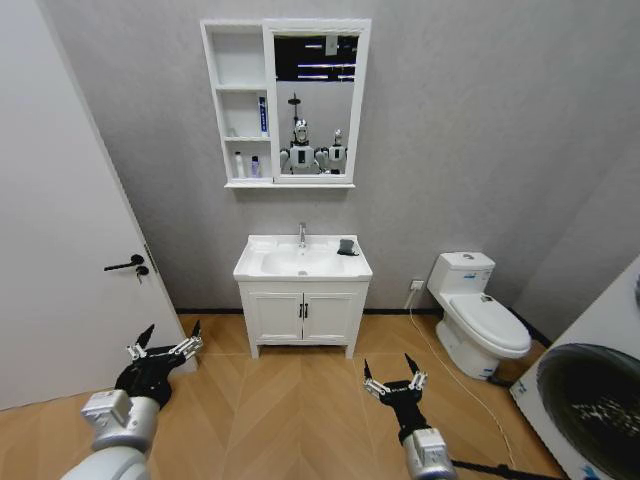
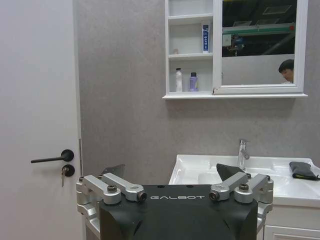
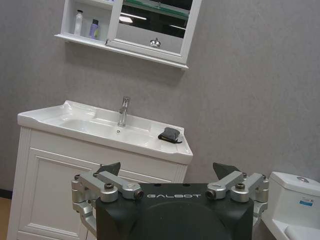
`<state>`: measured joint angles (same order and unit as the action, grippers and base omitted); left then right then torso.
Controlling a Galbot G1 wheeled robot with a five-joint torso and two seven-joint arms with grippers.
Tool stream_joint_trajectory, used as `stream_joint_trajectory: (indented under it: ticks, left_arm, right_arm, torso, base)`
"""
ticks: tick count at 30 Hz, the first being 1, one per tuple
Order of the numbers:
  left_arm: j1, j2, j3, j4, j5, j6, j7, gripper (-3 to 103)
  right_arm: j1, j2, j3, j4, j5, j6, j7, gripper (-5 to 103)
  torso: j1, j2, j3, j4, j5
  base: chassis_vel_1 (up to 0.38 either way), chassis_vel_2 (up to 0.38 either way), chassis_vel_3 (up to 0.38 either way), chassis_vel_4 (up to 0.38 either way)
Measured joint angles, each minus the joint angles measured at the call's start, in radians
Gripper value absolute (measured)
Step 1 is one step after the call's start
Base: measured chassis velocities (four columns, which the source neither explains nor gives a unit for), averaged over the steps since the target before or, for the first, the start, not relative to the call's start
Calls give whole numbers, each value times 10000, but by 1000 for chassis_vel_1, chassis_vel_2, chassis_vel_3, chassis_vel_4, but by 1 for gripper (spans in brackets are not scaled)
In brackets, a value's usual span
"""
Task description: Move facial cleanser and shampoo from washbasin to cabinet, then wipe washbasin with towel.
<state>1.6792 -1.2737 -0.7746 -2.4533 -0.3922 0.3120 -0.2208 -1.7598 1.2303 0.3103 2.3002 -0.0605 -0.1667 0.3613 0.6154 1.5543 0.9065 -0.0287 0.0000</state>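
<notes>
The white washbasin (image 1: 262,268) (image 2: 186,170) (image 3: 45,119) stands against the far wall. The dark towel (image 1: 347,247) (image 2: 302,170) (image 3: 170,134) lies folded on its right rim. Above hangs the cabinet (image 1: 236,100) (image 2: 186,45) (image 3: 80,17). A blue-and-white tube (image 1: 262,115) (image 2: 205,37) stands on its middle shelf, and a white bottle (image 1: 238,164) (image 2: 178,80) and a purple bottle (image 1: 255,166) (image 2: 193,81) stand on the lowest. I cannot tell which is the facial cleanser or the shampoo. My left gripper (image 1: 173,335) (image 2: 170,172) and right gripper (image 1: 388,368) (image 3: 167,170) hover well above the floor, far from the basin, both open and holding nothing.
A white door (image 1: 60,250) with a black handle (image 1: 127,265) is at the left. A toilet (image 1: 480,315) stands right of the vanity (image 1: 303,315), with a washing machine (image 1: 590,390) at the near right. A cable (image 1: 450,370) trails across the wooden floor (image 1: 290,400).
</notes>
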Motion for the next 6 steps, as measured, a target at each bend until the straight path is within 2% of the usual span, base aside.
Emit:
stream_joint_trajectory:
  ticks: [6]
  left_arm:
    - [0,0,0,0,0,0,0,100]
  right_arm:
    - [-1,0,0,0,0,0,0,100]
  torso:
    - [0,0,0,0,0]
  base:
    - [0,0,0,0]
